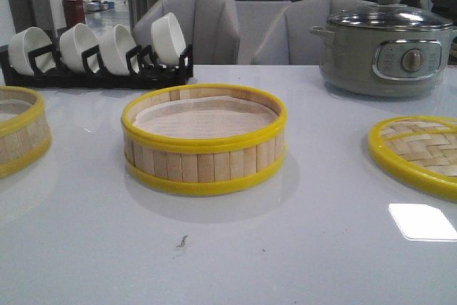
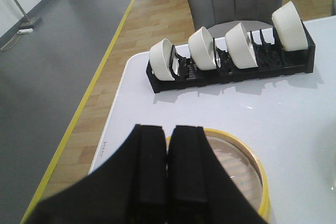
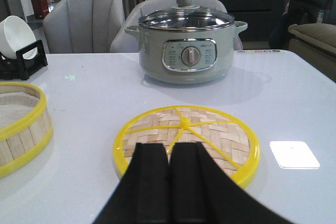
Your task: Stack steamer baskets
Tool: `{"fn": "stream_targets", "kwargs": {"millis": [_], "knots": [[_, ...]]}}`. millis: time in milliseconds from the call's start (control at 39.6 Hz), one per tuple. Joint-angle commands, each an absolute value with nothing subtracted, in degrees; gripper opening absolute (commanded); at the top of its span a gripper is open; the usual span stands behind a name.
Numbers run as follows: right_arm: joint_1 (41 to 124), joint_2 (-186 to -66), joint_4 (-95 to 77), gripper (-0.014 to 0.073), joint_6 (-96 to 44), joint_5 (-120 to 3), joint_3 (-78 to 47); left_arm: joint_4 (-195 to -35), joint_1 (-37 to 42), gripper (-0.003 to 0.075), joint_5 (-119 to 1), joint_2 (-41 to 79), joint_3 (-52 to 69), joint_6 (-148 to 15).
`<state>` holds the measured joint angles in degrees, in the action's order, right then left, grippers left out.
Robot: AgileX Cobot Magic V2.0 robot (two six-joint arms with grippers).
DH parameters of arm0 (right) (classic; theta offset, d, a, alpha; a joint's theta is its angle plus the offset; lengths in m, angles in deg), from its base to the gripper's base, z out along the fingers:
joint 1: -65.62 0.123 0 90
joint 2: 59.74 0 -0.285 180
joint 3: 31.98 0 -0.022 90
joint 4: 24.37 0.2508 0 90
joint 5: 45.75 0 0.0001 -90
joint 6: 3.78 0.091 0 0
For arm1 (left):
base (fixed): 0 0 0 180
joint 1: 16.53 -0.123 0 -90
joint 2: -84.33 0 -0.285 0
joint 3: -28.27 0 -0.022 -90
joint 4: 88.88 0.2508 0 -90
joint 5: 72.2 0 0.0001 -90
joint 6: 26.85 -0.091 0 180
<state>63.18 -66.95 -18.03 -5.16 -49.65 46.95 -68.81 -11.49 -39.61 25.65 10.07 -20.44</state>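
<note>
One steamer basket with bamboo-slat walls, yellow rims and a pale liner stands in the middle of the white table. A second steamer basket sits at the left edge of the front view, partly cut off. In the left wrist view this second basket lies just under and beyond my left gripper, which is shut and holds nothing. My right gripper is shut too, hovering over the near side of the flat woven lid. The middle basket shows at the side of the right wrist view. Neither gripper appears in the front view.
A flat woven-bamboo lid with a yellow rim lies at the right. A grey electric pot with a glass lid stands at the back right. A black rack holding several white bowls is at the back left. Chairs stand behind the table.
</note>
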Motion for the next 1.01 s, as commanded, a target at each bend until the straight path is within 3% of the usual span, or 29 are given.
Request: {"fn": "stream_targets", "kwargs": {"millis": [0, 454, 681, 984], "knots": [[62.8, -65.7, -17.7, 0.0036, -5.6, -44.9, 46.1, -67.9, -11.2, 0.0088, -44.4, 26.0, 12.3, -20.0], [62.8, -65.7, -17.7, 0.0036, -5.6, -44.9, 46.1, -67.9, -11.2, 0.0088, -43.1, 26.0, 12.3, -20.0], [62.8, -65.7, -17.5, 0.0036, -5.3, -39.1, 46.1, -67.9, -11.2, 0.0088, -44.0, 25.9, 12.3, -20.0], [66.3, -68.2, -17.0, 0.0036, -5.3, -49.9, 37.0, -68.2, -11.2, 0.0088, -43.6, 22.2, 12.3, -20.0]]}}
